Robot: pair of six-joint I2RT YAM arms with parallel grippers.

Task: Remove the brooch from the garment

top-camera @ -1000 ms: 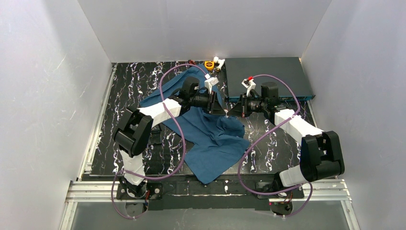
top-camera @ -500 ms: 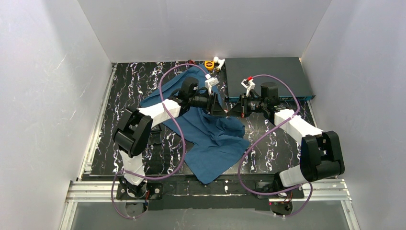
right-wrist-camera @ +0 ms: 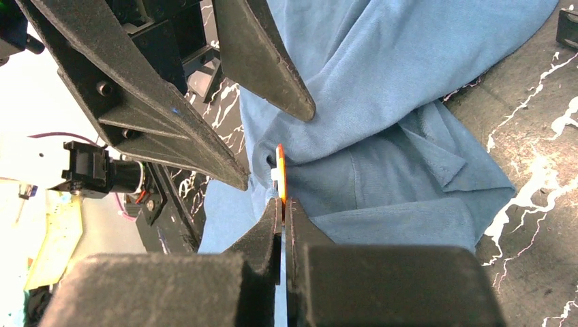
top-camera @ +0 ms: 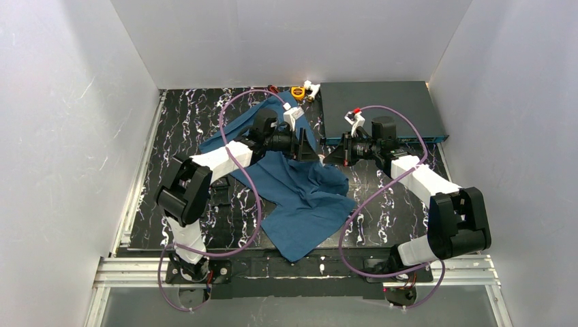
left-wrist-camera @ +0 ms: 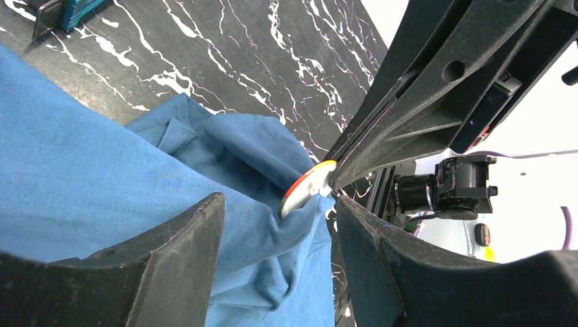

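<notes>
The garment [top-camera: 300,197], a dark teal-blue T-shirt, lies crumpled across the middle of the black marbled table [top-camera: 177,129]. The brooch [left-wrist-camera: 308,189] is a small round disc with an orange rim and a white face. My right gripper [right-wrist-camera: 285,204] is shut on the edge of the brooch [right-wrist-camera: 280,174], seen edge-on. A peak of garment cloth [left-wrist-camera: 272,225] is drawn up against the brooch's back. My left gripper [left-wrist-camera: 278,204] faces it with its jaws open, one on each side of that peak of cloth. In the top view the left gripper [top-camera: 307,145] and the right gripper [top-camera: 328,155] meet tip to tip above the garment.
A flat dark box with a teal edge [top-camera: 382,109] lies at the back right, just behind the right wrist. Small yellow and white items [top-camera: 300,90] sit at the back wall. White walls close in three sides.
The left gripper's jaws have opened from nearly shut, and the left arm has drawn slightly back toward the left. The right gripper has stayed shut on the brooch and has not moved.
</notes>
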